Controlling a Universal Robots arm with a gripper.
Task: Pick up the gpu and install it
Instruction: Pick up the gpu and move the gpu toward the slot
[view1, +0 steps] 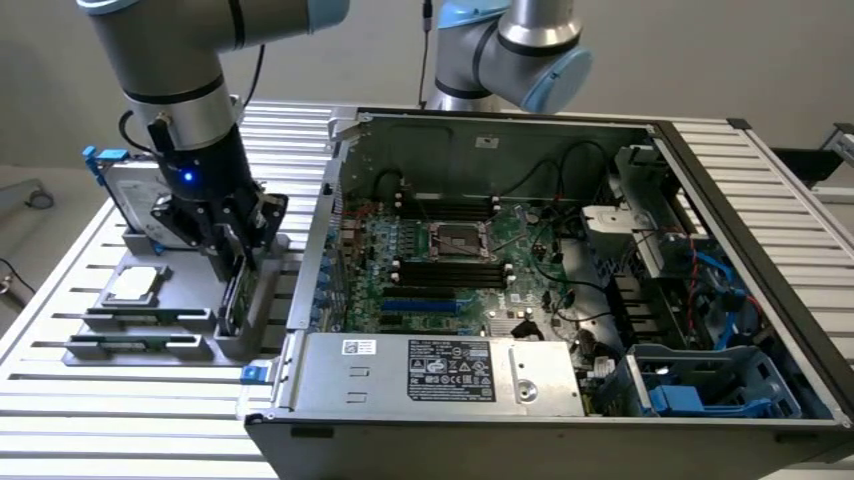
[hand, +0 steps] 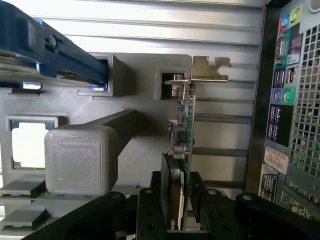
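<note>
The gripper (hand: 177, 186) has its jaws apart on either side of the gpu (hand: 183, 120), which stands on edge between them in the grey holder (hand: 135, 75) on the bench (view1: 120, 410), the open case (view1: 561, 445) farther off.

Slatted table (view1: 120, 410) bears a grey holder (view1: 254, 345) and computer case (view1: 441, 440).

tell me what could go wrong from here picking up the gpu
1. The open gripper straddles the gpu on its thin edge; closing off-centre could tilt it in the grey holder or let it slip.
2. Its silver bracket sits at the holder's notch; an angled lift might snag there.
3. The computer case stands right beside the holder, so a low carry could knock the card on its wall.
</note>
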